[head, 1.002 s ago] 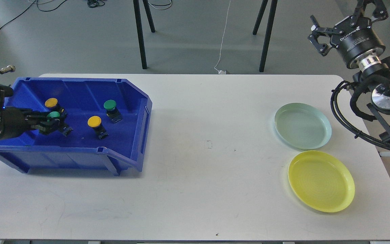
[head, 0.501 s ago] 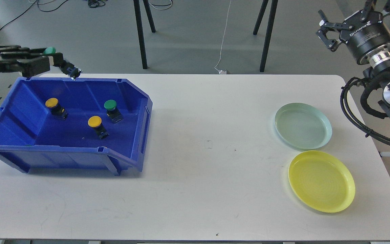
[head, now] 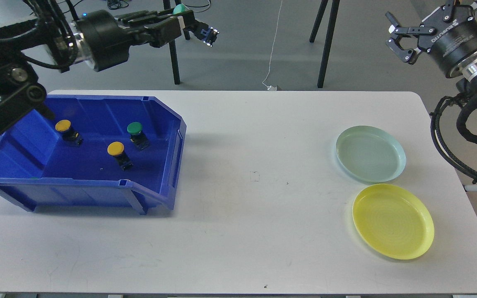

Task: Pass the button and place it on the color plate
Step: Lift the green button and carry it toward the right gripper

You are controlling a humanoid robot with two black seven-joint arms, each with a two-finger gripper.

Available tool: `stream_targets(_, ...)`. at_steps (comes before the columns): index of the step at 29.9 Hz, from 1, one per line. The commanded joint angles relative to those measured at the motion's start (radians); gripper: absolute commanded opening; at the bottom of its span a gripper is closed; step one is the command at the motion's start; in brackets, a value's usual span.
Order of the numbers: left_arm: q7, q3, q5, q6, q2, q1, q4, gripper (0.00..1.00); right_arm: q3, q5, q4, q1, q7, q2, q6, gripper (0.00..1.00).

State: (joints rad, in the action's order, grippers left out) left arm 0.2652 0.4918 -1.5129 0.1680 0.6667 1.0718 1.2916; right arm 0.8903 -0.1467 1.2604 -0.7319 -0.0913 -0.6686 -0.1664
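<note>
Gripping green button (head: 195,25), left end effector (head: 180,22) aloft.

White table (head: 238,231), blue bin (head: 155,194) at left, pale green plate (head: 400,155) and yellow plate (head: 427,225) at right

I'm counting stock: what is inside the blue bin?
Three buttons lie in the blue bin: two yellow and one green. The near wall hides a strip of the floor.

white table (head: 238,231), blue bin (head: 97,190), floor cable (head: 272,54)
</note>
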Motion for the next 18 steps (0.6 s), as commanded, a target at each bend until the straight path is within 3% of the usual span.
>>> stream_targets(1,-0.003,-0.007,-0.052,-0.065,-0.119,-0.007,-0.028,0.33,-0.057,0.01,0.04,0.019,0.002,0.009,0.008,0.99)
stream_targets(7,0.002,-0.009,-0.052,-0.13,-0.294,-0.012,-0.127,0.32,-0.145,0.05,0.074,0.034,0.001,0.05,0.01,0.97)
stream_targets(18,0.006,-0.013,-0.056,-0.16,-0.394,-0.053,-0.19,0.32,-0.172,0.167,0.076,0.031,-0.011,0.195,0.018,0.89)
